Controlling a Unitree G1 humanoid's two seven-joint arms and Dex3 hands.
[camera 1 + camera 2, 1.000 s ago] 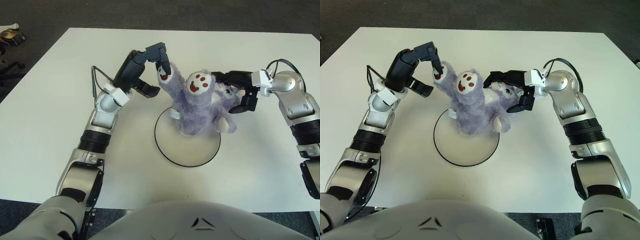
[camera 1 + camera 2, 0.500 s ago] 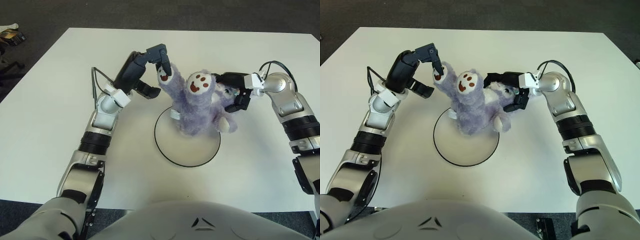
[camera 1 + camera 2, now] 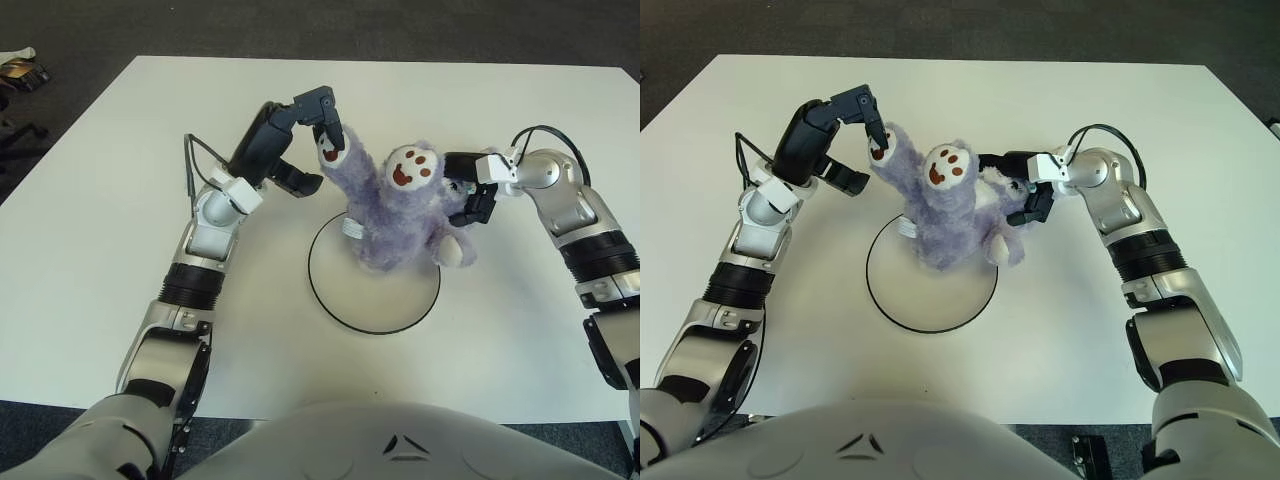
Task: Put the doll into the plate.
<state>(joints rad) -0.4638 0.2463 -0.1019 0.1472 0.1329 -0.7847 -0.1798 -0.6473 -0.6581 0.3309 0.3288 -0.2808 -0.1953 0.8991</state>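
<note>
The purple doll (image 3: 395, 215) lies on its back over the far rim of the plate (image 3: 372, 320), its lower body on the plate's far part, one arm spilling off the rim on the right hand's side. One paw is raised between the left hand's (image 3: 312, 112) fingertips (image 3: 322, 131), which pinch it (probably to keep the doll steady while it settles). The right hand (image 3: 470, 185) has its open fingers against the doll's opposite side, apparently about to grip the head there above the plate on the white table (image 3: 90, 250).
</note>
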